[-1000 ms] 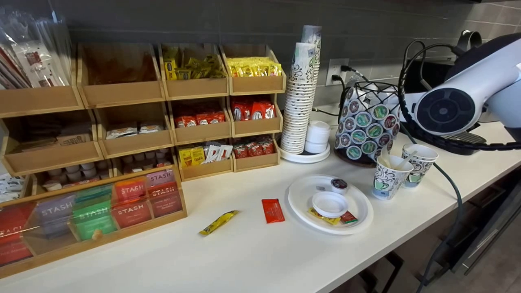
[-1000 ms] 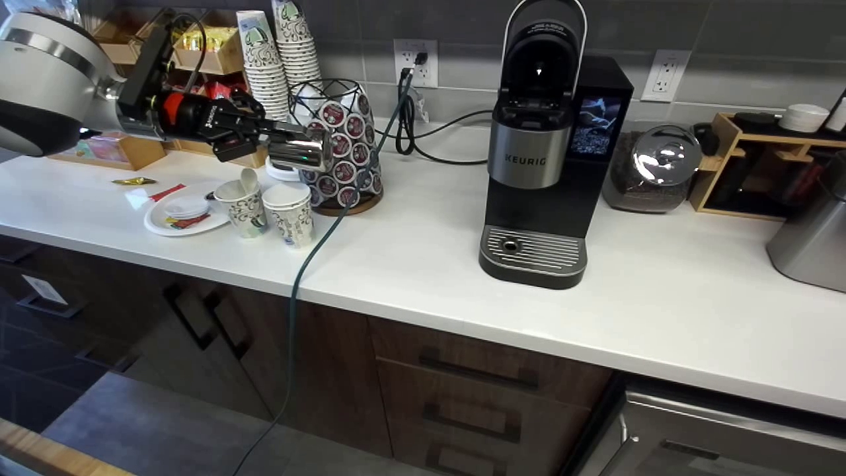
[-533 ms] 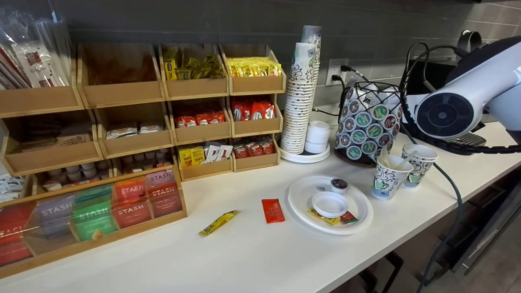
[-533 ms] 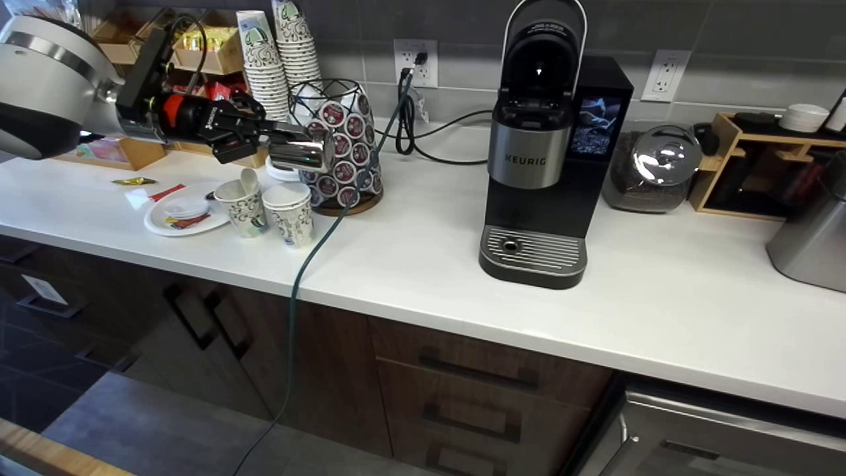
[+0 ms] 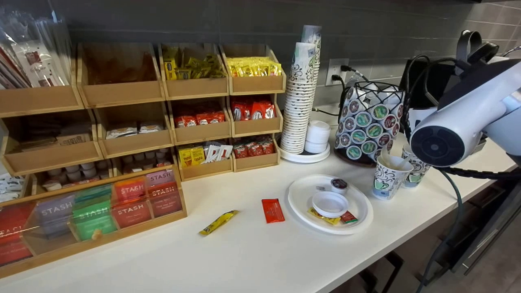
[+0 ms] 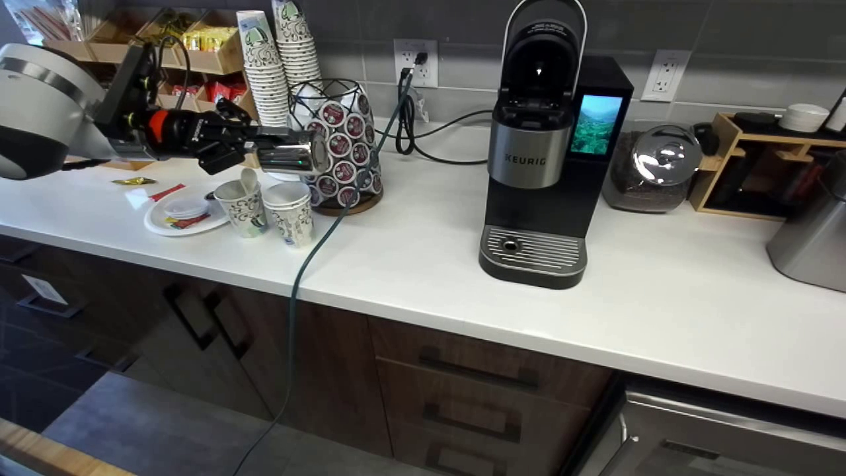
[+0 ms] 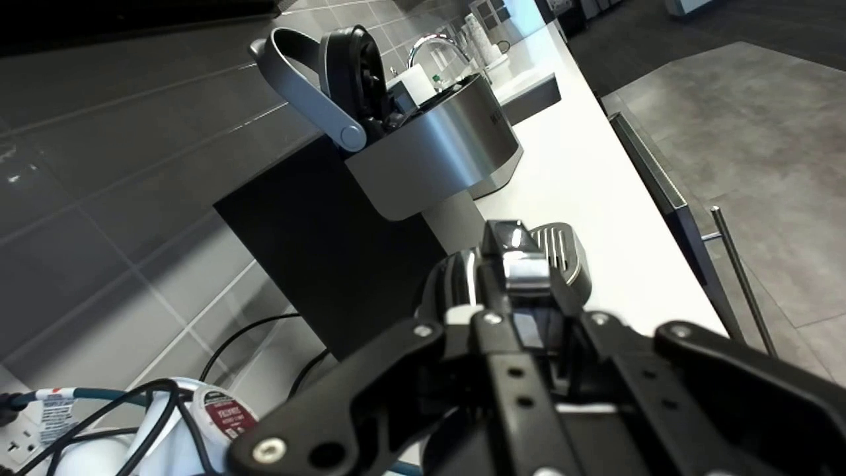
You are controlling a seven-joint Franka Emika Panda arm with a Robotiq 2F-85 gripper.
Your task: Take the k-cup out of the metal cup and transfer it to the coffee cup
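The shiny metal cup [image 6: 287, 158] is held on its side, roughly level, above the patterned paper cups. My gripper [image 6: 269, 134] is shut on it at its upper side; the wrist view also shows the gripper [image 7: 533, 292] shut on a steel strip, apparently the handle, with the metal cup [image 7: 455, 281] just behind. Any k-cup inside is hidden. A paper coffee cup with stirrers [image 5: 391, 179] stands on the counter below; a second paper cup [image 6: 289, 215] stands beside it. In an exterior view the arm hides the gripper and metal cup.
A k-cup carousel [image 6: 344, 149] stands close behind the metal cup. A white plate [image 5: 299, 207] holds a dark-lidded k-cup [image 5: 339, 185], a small bowl and packets. A Keurig machine [image 6: 529, 158] stands beyond with its lid raised. A green cord [image 6: 324, 244] crosses the counter edge.
The arm has come down, and the gripper and metal cup have shifted slightly left in an exterior view. The metal cup looks closer to level. The coffee machine's screen picture has changed.
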